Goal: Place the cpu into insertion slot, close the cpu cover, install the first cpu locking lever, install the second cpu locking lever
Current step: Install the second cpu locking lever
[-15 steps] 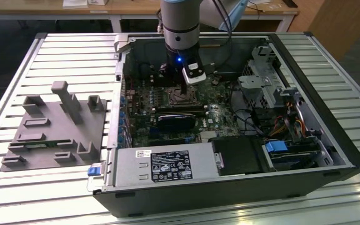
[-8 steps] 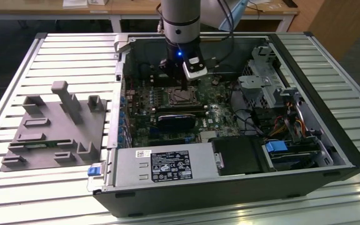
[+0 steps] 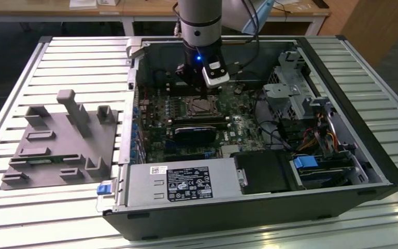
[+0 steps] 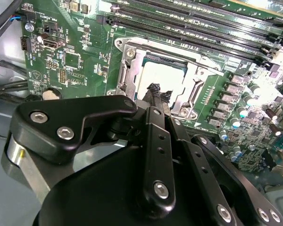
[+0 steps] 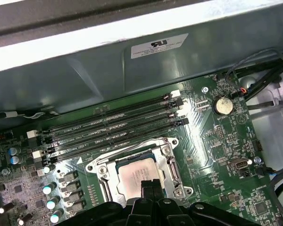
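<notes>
The cpu (image 5: 134, 175) lies flat in the insertion slot (image 5: 100, 170) on the green board, its silvery face showing. The cpu cover (image 4: 132, 70) is down over it, framing the chip (image 4: 166, 75) through its window. A thin lever rod (image 4: 198, 63) runs along one side of the frame. My gripper (image 4: 155, 92) hangs just above the chip's middle with its two black fingers pressed together and nothing between them. In the exterior view the gripper (image 3: 199, 94) stands straight over the socket (image 3: 200, 107) inside the open computer case.
Long black memory slots (image 5: 113, 127) run beside the socket, close to the case wall (image 5: 132, 75). A black cooler block (image 3: 192, 134), the power supply (image 3: 178, 182) and a drive cage (image 3: 292, 91) crowd the case. A grey fixture (image 3: 64, 140) sits on the slatted table at the exterior view's left.
</notes>
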Motion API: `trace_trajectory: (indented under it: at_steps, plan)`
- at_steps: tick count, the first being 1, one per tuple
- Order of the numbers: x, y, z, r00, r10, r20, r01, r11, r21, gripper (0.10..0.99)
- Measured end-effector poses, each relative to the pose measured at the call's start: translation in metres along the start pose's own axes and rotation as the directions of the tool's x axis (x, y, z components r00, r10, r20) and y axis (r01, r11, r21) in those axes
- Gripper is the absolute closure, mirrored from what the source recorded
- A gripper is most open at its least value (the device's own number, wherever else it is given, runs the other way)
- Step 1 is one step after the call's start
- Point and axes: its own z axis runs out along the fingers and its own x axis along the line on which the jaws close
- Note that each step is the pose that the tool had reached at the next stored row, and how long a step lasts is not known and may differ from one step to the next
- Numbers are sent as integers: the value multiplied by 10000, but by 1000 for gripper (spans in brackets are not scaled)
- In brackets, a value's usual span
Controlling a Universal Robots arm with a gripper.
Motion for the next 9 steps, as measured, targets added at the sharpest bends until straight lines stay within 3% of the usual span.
trace_trajectory:
  at_steps: [9]
  plan:
    - [-7, -20, -2, 10000, 0, 1, 0, 10000, 0, 980]
